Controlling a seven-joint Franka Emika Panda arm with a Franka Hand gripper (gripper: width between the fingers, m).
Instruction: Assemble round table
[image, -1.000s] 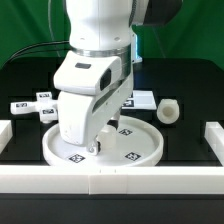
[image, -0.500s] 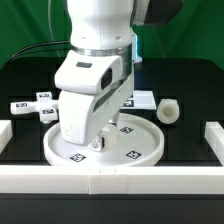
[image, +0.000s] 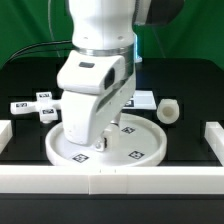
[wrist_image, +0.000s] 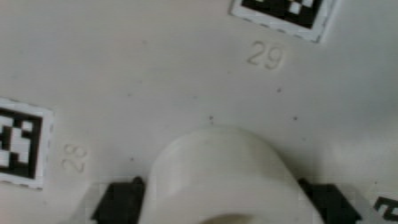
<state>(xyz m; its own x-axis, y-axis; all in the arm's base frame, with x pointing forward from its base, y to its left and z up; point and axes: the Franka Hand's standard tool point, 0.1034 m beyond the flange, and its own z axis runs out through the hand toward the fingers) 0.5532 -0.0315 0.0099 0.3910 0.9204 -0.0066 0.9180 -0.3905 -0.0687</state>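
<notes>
The large rimmed round disc (image: 140, 150) lies flat at the front, against the front border bar. My gripper (image: 97, 146) reaches down onto its middle. In the wrist view the disc's face (wrist_image: 160, 70) shows tags 29 and 28. A white rounded stub (wrist_image: 222, 175) stands between my two dark fingers (wrist_image: 121, 200), which press on both its sides. I cannot tell whether the stub is part of the disc. The short thick cylinder post (image: 168, 111) lies on its side on the exterior view's right. The cross-shaped piece (image: 32, 106) with tags lies on the left.
Long white border bars run along the front (image: 110, 180) and stand at both sides (image: 213, 138). The marker board (image: 142, 98) lies behind the disc, partly hidden by the arm. A green backdrop closes the back.
The arm and gripper have hardly moved over the disc. The post and cross-shaped piece have not moved.
</notes>
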